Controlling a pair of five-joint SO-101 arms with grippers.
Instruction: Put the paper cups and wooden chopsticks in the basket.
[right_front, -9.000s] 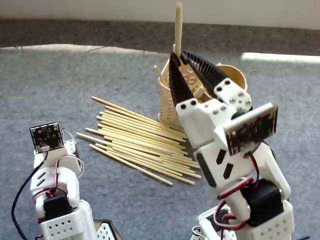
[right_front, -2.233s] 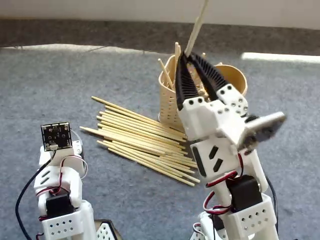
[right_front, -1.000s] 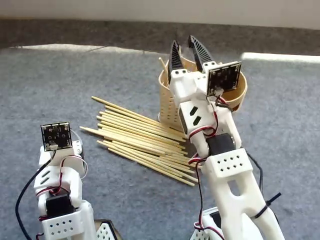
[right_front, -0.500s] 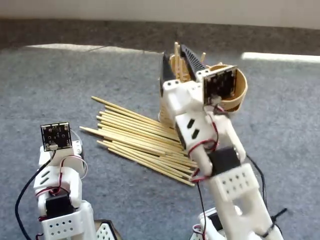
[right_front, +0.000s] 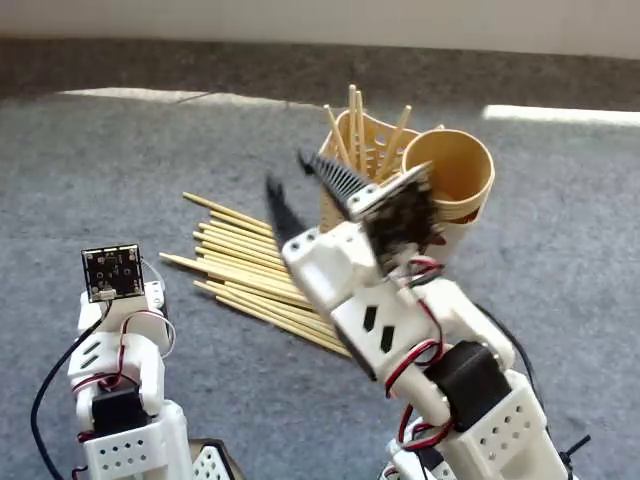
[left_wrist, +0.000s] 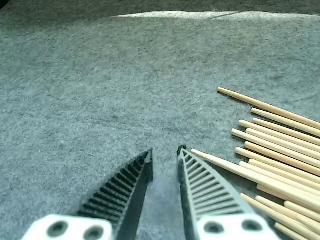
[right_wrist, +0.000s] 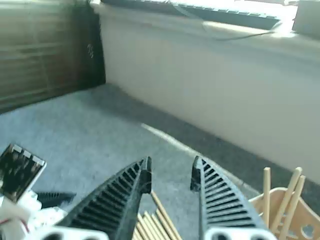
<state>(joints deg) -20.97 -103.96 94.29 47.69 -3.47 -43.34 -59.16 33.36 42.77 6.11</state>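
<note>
We see the right pincer (right_front: 289, 184) released, empty, over the loose chopsticks (right_front: 262, 272), the basket (right_front: 372, 150) just beyond; the left pincer (left_wrist: 165, 152), likewise released, sits beside them.

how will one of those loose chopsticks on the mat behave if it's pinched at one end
Probably stiff and light: the loose chopsticks are thin, straight wooden sticks. One may roll if nudged, though the fuzzy grey mat should damp that. Packed side by side, neighbours would likely shift with it.
</note>
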